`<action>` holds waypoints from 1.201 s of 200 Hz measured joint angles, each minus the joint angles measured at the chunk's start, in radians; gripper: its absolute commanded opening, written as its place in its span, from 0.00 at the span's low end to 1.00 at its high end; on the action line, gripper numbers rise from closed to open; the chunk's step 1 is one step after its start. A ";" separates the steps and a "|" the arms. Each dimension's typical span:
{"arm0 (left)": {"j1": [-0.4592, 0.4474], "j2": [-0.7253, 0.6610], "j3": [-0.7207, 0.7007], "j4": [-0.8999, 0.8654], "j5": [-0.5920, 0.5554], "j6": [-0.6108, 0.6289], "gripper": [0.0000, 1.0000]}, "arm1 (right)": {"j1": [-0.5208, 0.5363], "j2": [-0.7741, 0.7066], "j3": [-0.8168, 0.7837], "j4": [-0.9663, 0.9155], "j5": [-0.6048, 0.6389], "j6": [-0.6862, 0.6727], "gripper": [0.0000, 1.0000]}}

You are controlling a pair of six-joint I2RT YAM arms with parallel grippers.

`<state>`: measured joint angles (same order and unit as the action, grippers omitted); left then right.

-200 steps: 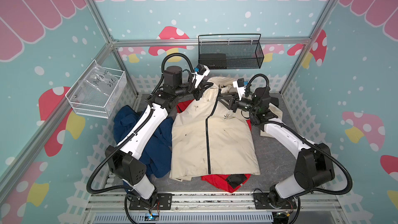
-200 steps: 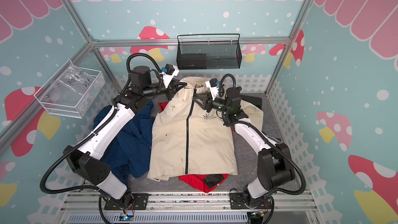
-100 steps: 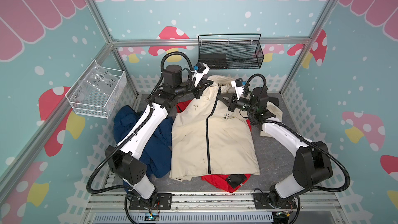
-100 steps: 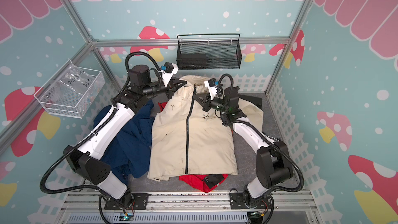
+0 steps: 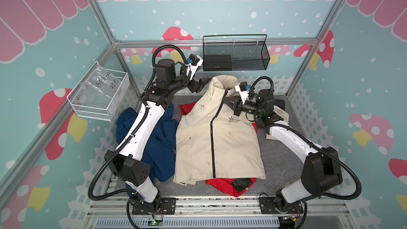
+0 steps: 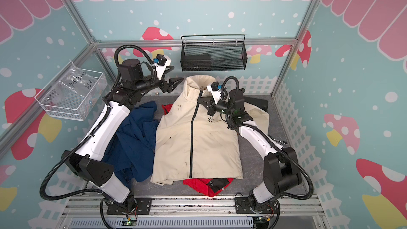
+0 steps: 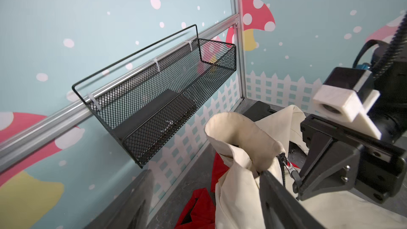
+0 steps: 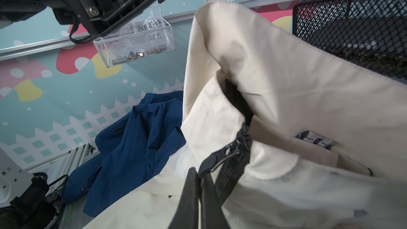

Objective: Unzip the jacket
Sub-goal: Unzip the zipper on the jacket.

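At the bottom of the frame in both top views, a red cloth [image 5: 226, 187] peeks out from under the hem of the cream jacket [image 5: 233, 142]. The jacket lies flat in the middle of the table, with a blue cloth [image 5: 160, 150] to its left. Its black zip [image 5: 211, 142] is shut from hem to neck, so none of the job is done yet. Higher up, near the collar [image 5: 220, 84], the right gripper [image 8: 198, 178] is pinched tight on the zip pull [image 8: 211, 164]. I think the good way now is to pull that tab straight down the black line, toward the bottom of the frame. It should go slowly, so the tab does not slip out. The jacket may slide along too. The left gripper [image 6: 178, 76], a bit higher and left of the collar, has its jaws wide and holds nothing. It could grab the collar to keep it in place. Farthest back, a black basket [image 5: 235, 62] hangs on the wall.
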<state>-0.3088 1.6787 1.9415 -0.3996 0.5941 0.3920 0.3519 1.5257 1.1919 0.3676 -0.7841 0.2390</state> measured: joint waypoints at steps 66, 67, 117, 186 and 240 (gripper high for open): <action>-0.020 0.072 0.149 -0.107 0.193 0.230 0.70 | 0.000 -0.035 0.000 -0.085 0.006 -0.139 0.00; -0.021 0.075 0.154 -0.111 0.193 0.235 0.70 | 0.000 -0.035 0.000 -0.086 0.006 -0.140 0.00; -0.090 0.174 0.304 -0.320 0.174 0.428 0.60 | 0.003 -0.075 0.000 -0.114 0.010 -0.186 0.00; -0.143 0.196 0.305 -0.450 0.113 0.552 0.54 | 0.008 -0.103 0.000 -0.116 0.015 -0.211 0.00; -0.146 0.221 0.305 -0.470 0.083 0.573 0.49 | 0.015 -0.127 -0.010 -0.132 0.024 -0.232 0.00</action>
<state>-0.4549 1.8999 2.2463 -0.8692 0.6769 0.9646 0.3672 1.3987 1.1820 0.2359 -0.7601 0.0067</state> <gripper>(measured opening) 0.508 0.047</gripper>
